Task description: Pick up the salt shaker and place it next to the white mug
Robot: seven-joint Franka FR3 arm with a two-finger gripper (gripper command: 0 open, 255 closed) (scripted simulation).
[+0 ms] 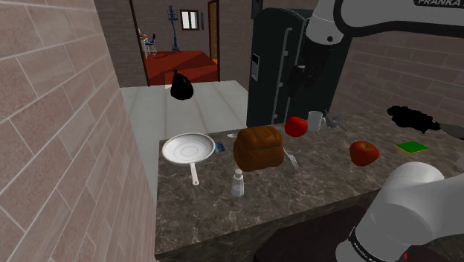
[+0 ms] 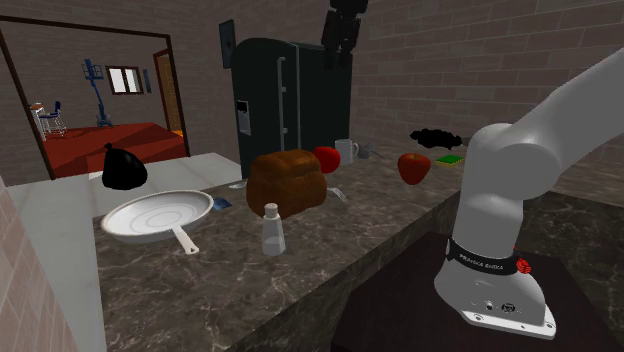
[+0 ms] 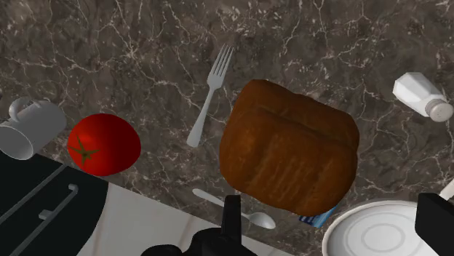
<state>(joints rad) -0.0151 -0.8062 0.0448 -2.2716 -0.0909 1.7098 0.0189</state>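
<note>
The salt shaker [image 1: 237, 183] [image 2: 272, 228] [image 3: 422, 97] is a small clear bottle with a white cap. It stands upright on the dark marble counter [image 1: 312, 186], near the front edge, in front of the bread loaf [image 1: 259, 147]. The white mug [image 1: 315, 120] [image 2: 345, 151] [image 3: 25, 127] stands at the back of the counter by the dark fridge [image 1: 286, 67], beside a red tomato [image 1: 297, 126]. My gripper [image 1: 301, 80] [image 2: 338, 50] [image 3: 332, 205] hangs high above the loaf and the tomato, open and holding nothing.
A white pan [image 1: 189, 148] lies to the shoulder view's left of the loaf. A fork [image 3: 211, 105] and a spoon [image 3: 236, 209] lie by the loaf. A red apple [image 1: 363, 152], a green sponge [image 1: 413, 147] and a black bag [image 1: 181, 86] are farther off.
</note>
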